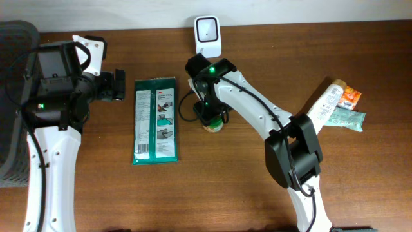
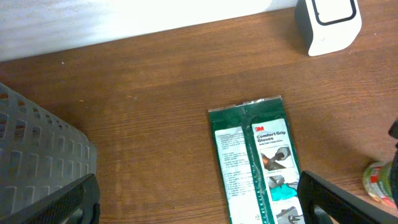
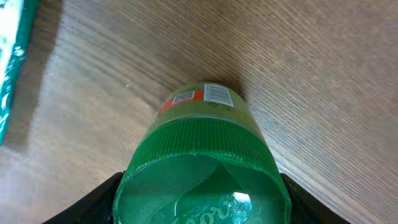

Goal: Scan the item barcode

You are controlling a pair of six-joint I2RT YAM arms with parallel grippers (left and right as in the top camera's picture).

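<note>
Jar (image 3: 205,118) w/ green ribbed lid (image 3: 199,168) stands upright on the counter (image 1: 225,187), mid-counter, just in front of the white scanner (image 1: 208,35) at the back edge. Label near its base shows a small barcode (image 3: 217,94) next to an orange patch.

R tool (image 3: 199,199) is right over the jar, one finger either side of the lid and close against the rim. Can't tell if they're actually clamped on it.

To the jar's left, apart from it, lies a green 3M glove pack (image 1: 155,120), flat, long side running front to back.

L tool (image 2: 199,205) hangs left of the pack, spread wide, nothing in it.

Grey mesh basket (image 1: 13,96) at far left edge. Far right: a pale tube (image 1: 325,103) and a couple of small packets (image 1: 347,119), bunched together, well away from the jar.
</note>
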